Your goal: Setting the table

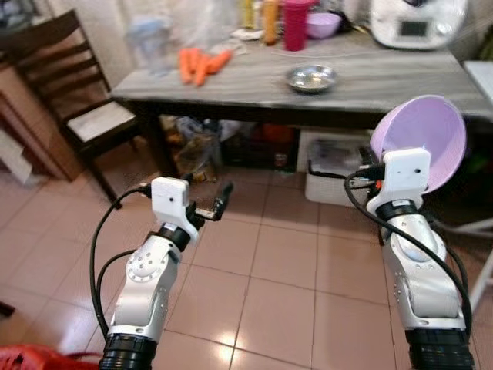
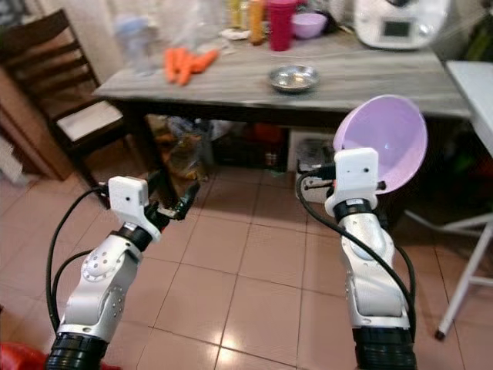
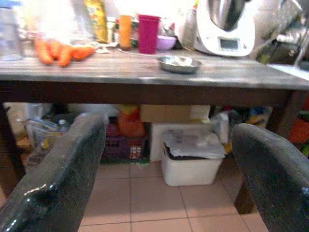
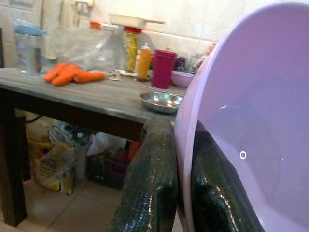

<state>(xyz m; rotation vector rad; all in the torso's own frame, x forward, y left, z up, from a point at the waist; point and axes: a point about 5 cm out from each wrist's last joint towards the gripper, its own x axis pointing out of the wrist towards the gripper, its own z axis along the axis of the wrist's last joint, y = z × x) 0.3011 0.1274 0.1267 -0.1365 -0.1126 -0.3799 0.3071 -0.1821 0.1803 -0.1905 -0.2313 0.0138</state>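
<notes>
Jaws first: our right gripper (image 4: pixel 176 193) is clamped tight on the rim of the lilac bowl (image 1: pixel 420 142), one finger on the outside and one inside, so the bowl hangs tilted on edge at the right of the frame, in the air and short of the table (image 1: pixel 231 89); our left gripper (image 1: pixel 213 206) has its fingers spread wide with nothing between them, held high over the tiled floor (image 1: pixel 269 262) at lower left.

We stand a little back from the table, whose near edge runs across the upper part of the frame; on it sit a small steel dish (image 1: pixel 311 78) near the middle, a bunch of carrots (image 1: pixel 202 65) to the upper left, and a pink cup (image 1: pixel 296 23) with a second purple bowl (image 1: pixel 323 24) at the top; a wooden chair (image 1: pixel 69 92) stands at the far left.

We judge this to be the carrying step, bowl in hand but not yet set down; the next move calls for closing in on the table, lifting the bowl above the edge, turning it level, and placing it on bare wood to the right of the steel dish.
</notes>
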